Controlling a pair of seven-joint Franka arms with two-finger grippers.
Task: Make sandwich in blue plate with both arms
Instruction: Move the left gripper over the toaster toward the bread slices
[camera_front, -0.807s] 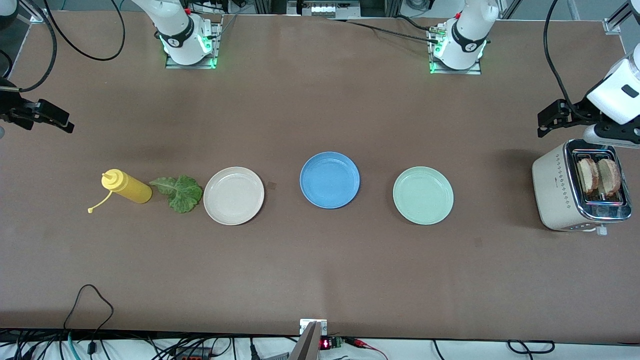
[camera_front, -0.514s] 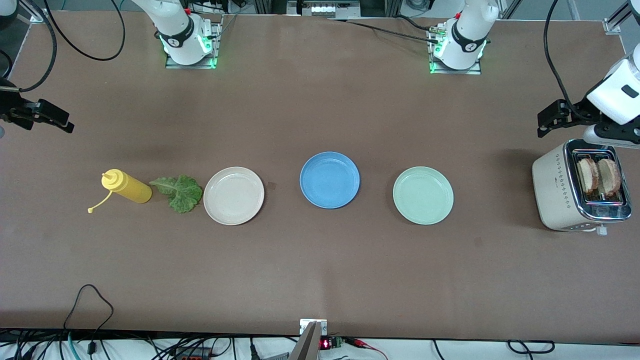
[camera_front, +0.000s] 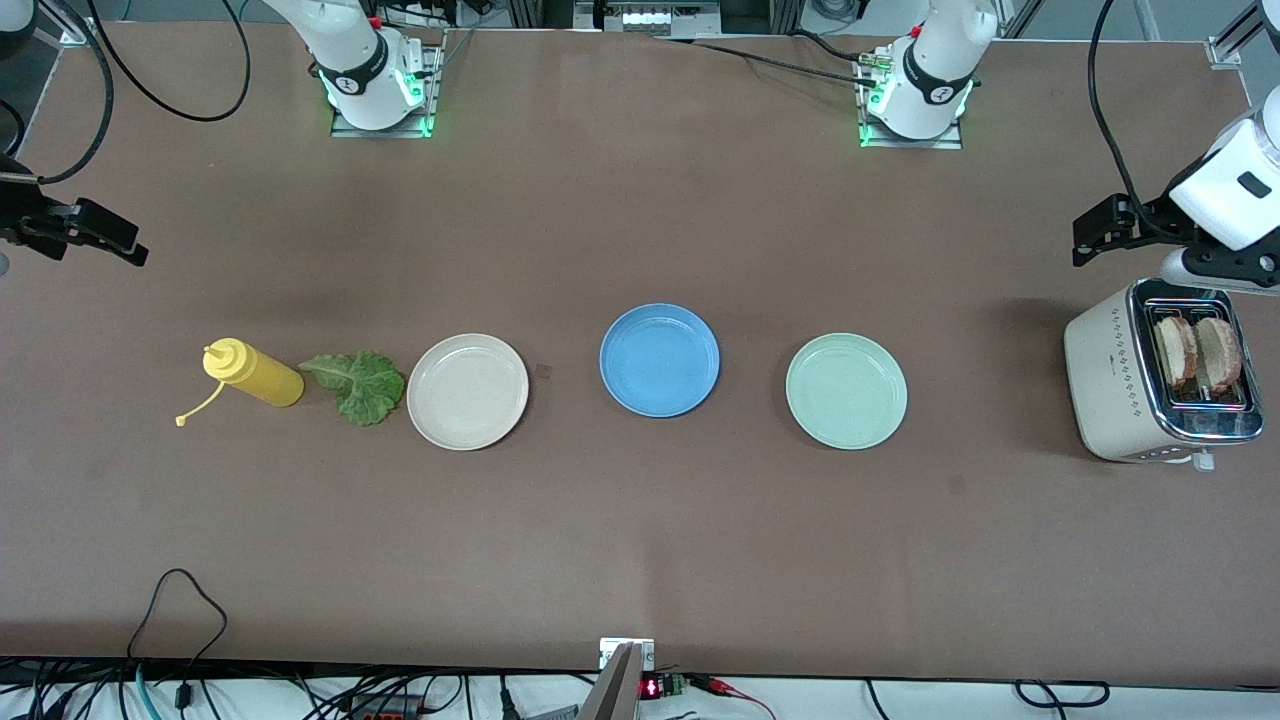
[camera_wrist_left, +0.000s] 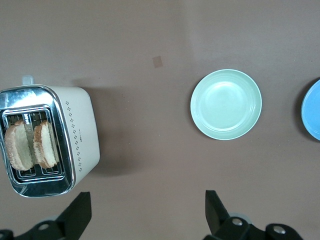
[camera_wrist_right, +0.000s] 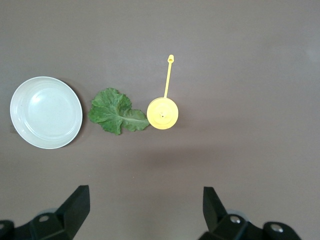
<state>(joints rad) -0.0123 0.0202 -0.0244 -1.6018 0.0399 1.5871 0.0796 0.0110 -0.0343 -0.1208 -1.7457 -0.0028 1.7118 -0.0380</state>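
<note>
**Blue plate bare, bread in toaster, both grippers up and released**

Blue plate (camera_front: 659, 360) sits at frame center of the front view, nothing on it. It shows as a sliver at the right edge of the left wrist view (camera_wrist_left: 312, 111).

Neighbours in the same row: beige plate (camera_front: 467, 391) toward the right arm's end, pale green plate (camera_front: 846, 391) toward the left arm's end. Both bare, both slightly nearer the front camera than the blue one, gaps of bare table between all three.

Lettuce leaf (camera_front: 357, 384) lies flat on the table, just beside the beige plate's rim. Yellow squeeze bottle (camera_front: 252, 373) is just beside the leaf, its tethered cap sticking out in the air.

Two bread slices (camera_front: 1196, 354) stand upright in the slots of the white toaster (camera_front: 1115, 385), at the frame's right edge.

Left gripper (camera_front: 1095, 228): upper right of frame, over the table by the toaster's farther edge. Fingers (camera_wrist_left: 78, 214) spread wide, holding nothing.

Right gripper (camera_front: 95, 236): upper left edge of frame, over bare table, well apart from the bottle. Fingers (camera_wrist_right: 76, 203) spread, holding nothing.

Table (camera_front: 640, 540): wide open brown surface above and below the plate row.
</note>
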